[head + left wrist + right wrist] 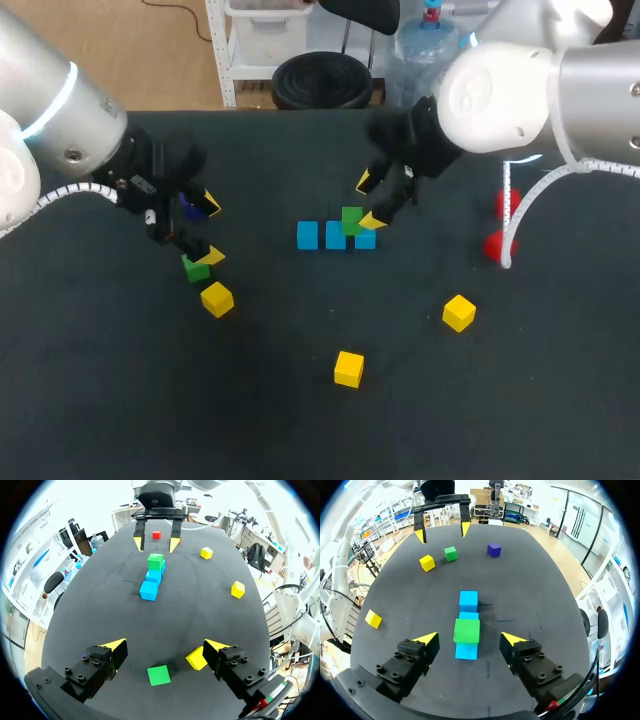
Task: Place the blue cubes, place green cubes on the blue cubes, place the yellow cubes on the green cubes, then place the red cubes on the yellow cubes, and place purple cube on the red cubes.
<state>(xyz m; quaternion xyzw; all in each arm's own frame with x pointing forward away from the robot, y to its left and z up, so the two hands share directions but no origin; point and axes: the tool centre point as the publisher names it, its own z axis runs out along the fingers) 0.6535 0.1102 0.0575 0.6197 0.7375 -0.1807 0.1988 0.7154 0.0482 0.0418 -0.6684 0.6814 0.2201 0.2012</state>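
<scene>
The right arm leans in over the row of blue cubes. Its gripper is spread wide astride the stacked green cube, touching nothing. Well left of that row, the left gripper hangs open and empty above a loose green cube.

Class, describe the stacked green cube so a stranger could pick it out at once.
Find the central row of three blue cubes. The green cube sits on top of that row, at the end by the right gripper. The other green cube lies on the bare table.
</scene>
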